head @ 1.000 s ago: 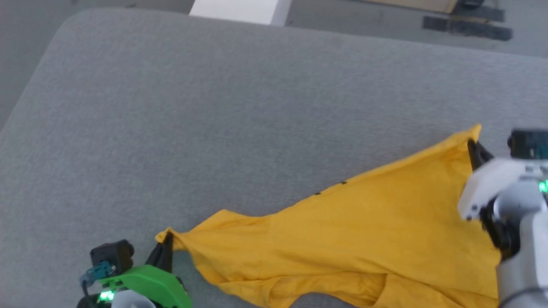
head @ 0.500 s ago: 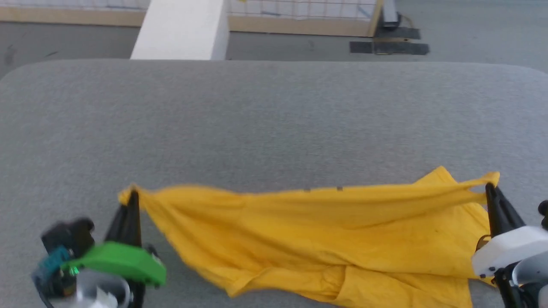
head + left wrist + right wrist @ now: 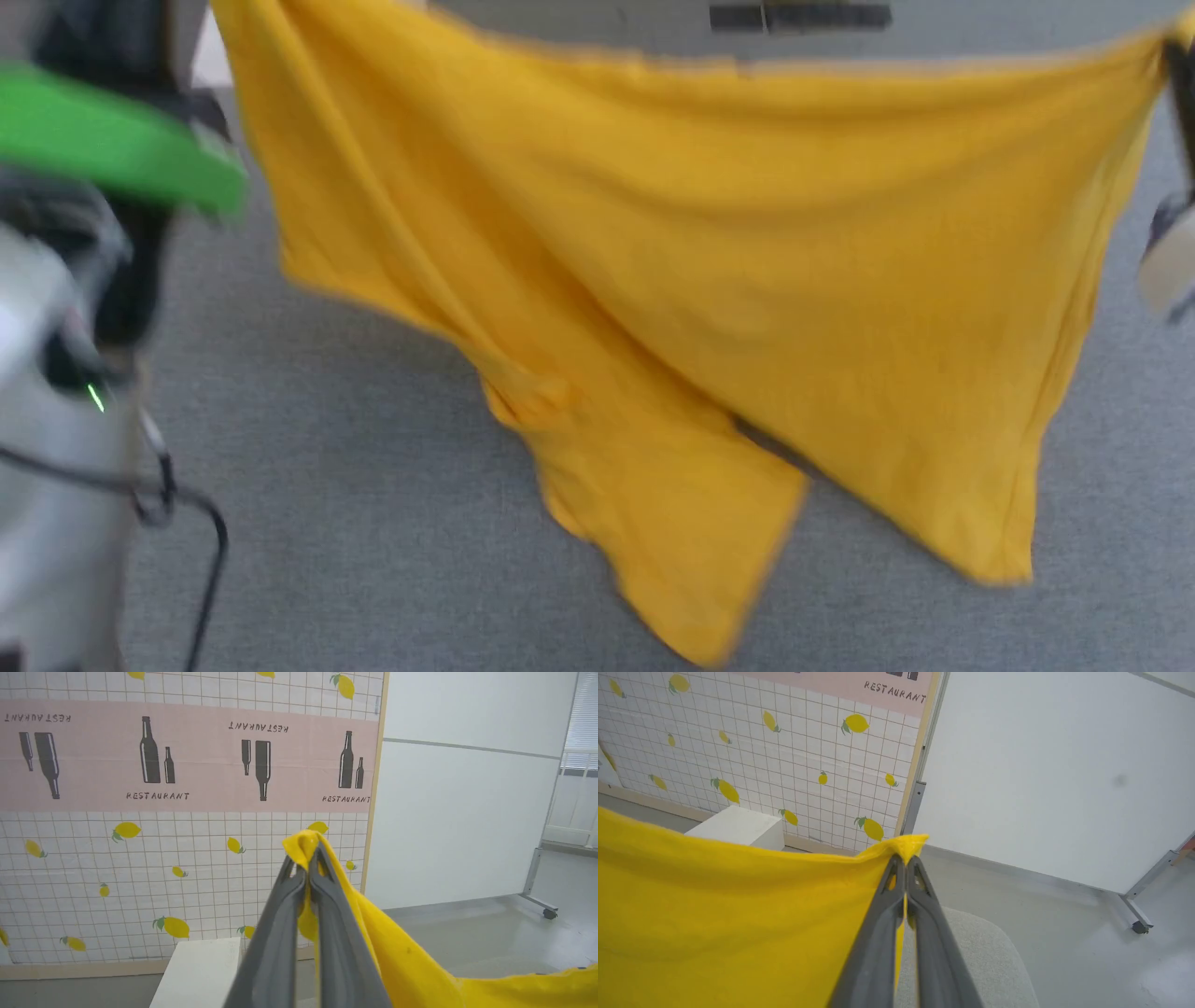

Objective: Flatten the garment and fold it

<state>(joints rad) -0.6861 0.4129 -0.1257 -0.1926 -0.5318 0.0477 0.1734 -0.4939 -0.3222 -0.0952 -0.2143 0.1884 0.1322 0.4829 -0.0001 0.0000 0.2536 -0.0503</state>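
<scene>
slippage is the main risk: the left gripper and the right gripper are each closed tight on one corner of the garment, which hangs stretched between them above the grey table. only small tufts are clamped, so a sharp swing could pull one free, and the trailing lower flaps could land bunched.

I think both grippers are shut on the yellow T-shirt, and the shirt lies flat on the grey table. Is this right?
Not quite. The left gripper and right gripper are shut on the T-shirt, but it is not flat: the head view shows it hanging between them over the grey table.
</scene>
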